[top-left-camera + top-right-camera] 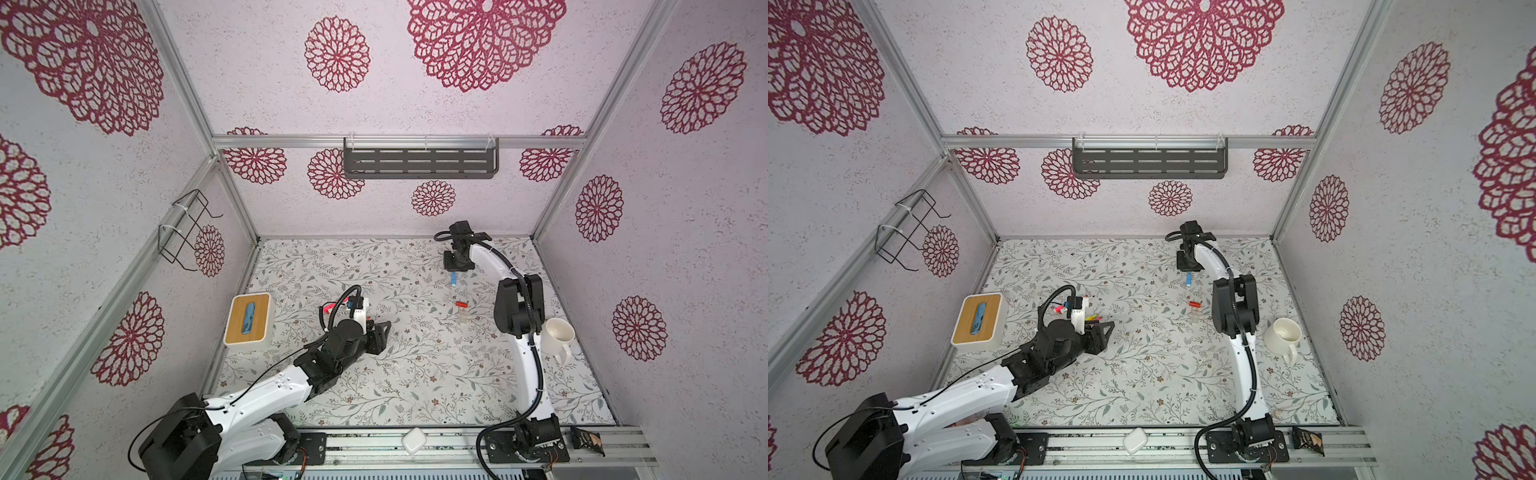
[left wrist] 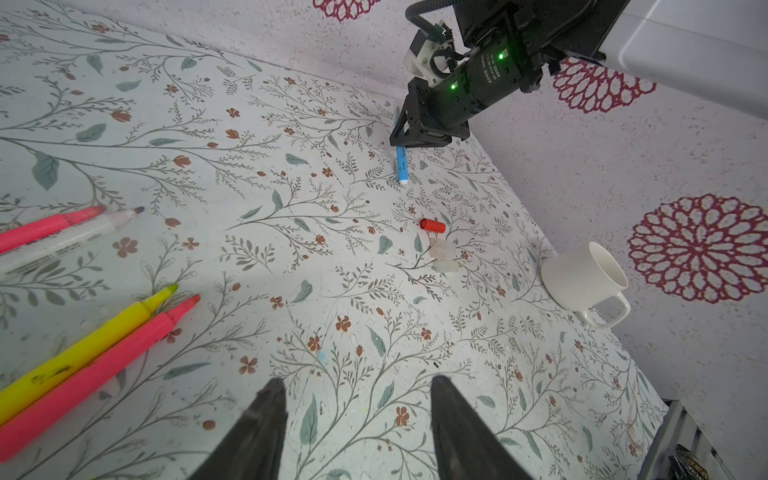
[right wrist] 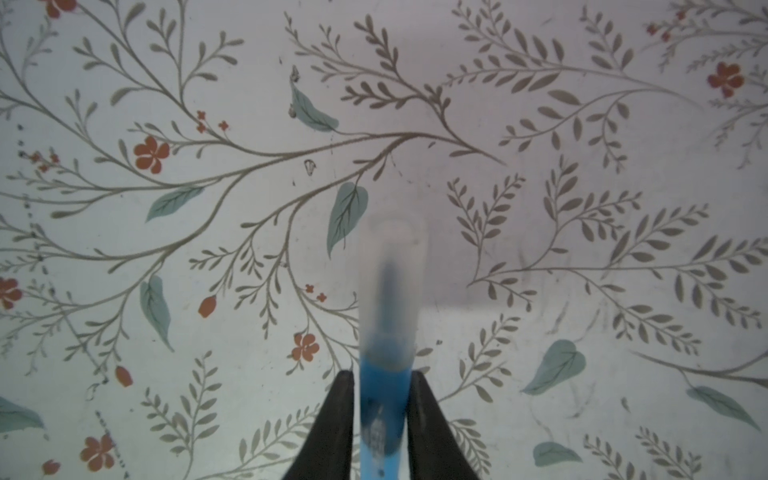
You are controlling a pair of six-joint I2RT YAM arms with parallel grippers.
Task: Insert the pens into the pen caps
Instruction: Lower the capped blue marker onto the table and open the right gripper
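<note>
Between the fingers of the right gripper sits a blue pen in a frosted cap — grip unclear, print illegible — while the left gripper gapes empty.

White arm shells, black joints, ribbed black cables, green indicator lights.

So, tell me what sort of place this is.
Most likely a robot test cell dressed up as a home. An aluminium frame holds wallpapered walls. The left arm and right arm are bolted to a rail. A mug and tissue box sit on the floral tabletop.
</note>
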